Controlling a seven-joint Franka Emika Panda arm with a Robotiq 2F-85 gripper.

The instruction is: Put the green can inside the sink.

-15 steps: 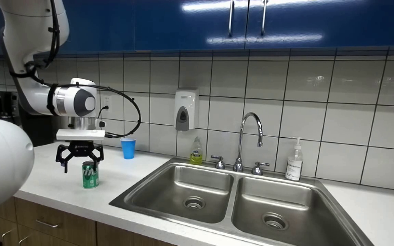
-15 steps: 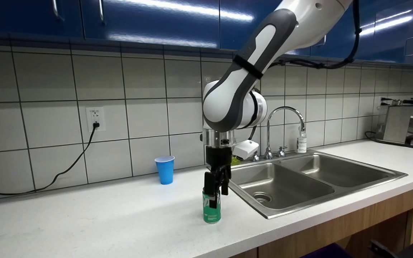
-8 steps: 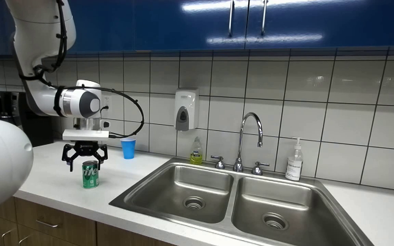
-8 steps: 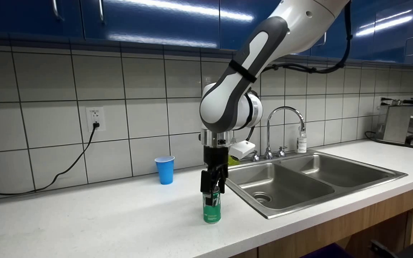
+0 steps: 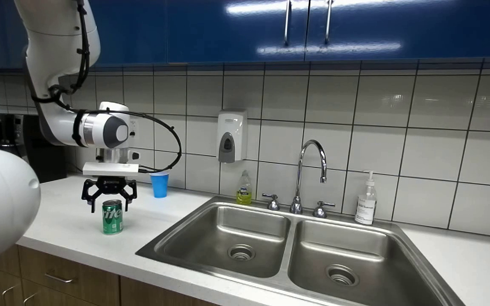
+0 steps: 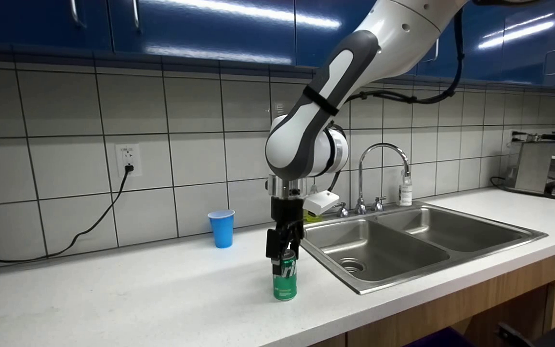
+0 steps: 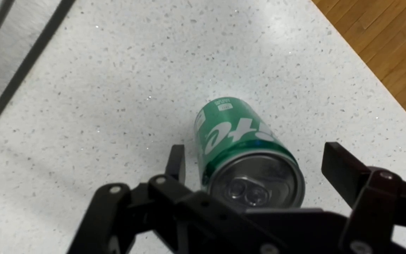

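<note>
The green can (image 5: 112,220) stands upright on the counter, left of the sink in an exterior view. It also shows in an exterior view (image 6: 285,284), its upper part behind my gripper's finger. In the wrist view the green can (image 7: 234,130) shows its silvery top between the fingers; the near edge of the top is hidden by the gripper. My gripper (image 5: 109,210) is open above the can, fingertips at the height of its upper part. In the wrist view a gap shows between the can and each finger. The double-basin steel sink (image 5: 285,255) also shows in an exterior view (image 6: 369,282).
A blue cup (image 5: 159,185) stands behind the can near the tiled wall. A yellow-green soap bottle (image 5: 244,191), a chrome faucet (image 5: 299,178) and a pump bottle (image 5: 366,204) line the sink's back edge. The counter's front edge (image 7: 368,67) lies near the can.
The open gripper has moved to the right in one exterior view and slightly left and down in another, coming more centrally over the can. The can has not moved.
</note>
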